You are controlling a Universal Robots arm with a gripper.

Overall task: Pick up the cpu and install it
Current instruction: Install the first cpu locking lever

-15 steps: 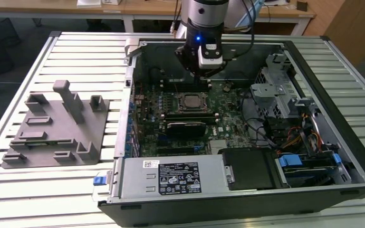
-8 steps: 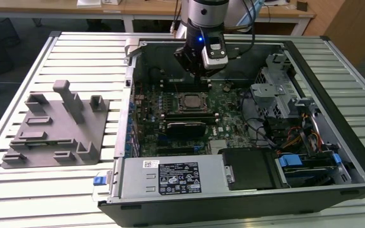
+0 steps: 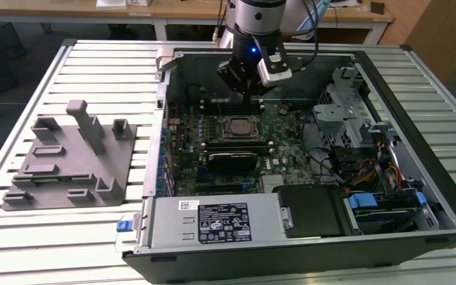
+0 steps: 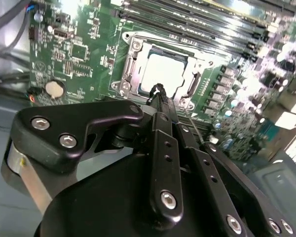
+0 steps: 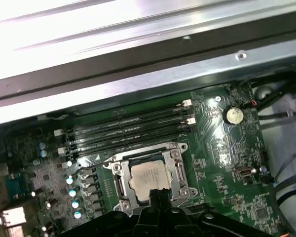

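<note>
The cpu [image 3: 236, 126] is a small silver-topped square lying flat in the metal-framed socket on the green motherboard [image 3: 291, 160] inside the open computer case. In both wrist views the cpu [image 4: 165, 69] [image 5: 149, 177] sits squarely within the socket frame. My gripper [image 3: 244, 90] hangs above the board, just behind the socket and apart from the chip. Its black fingers meet at a single tip [image 4: 158, 91] [image 5: 158, 193] with nothing between them.
A grey fixture plate [image 3: 69, 160] with upright posts lies on the slatted table at the exterior view's left. In the case are a black block [image 3: 232, 159] near the socket, memory slots [image 5: 128, 131], a drive cage [image 3: 347, 119] and a power supply [image 3: 212, 222].
</note>
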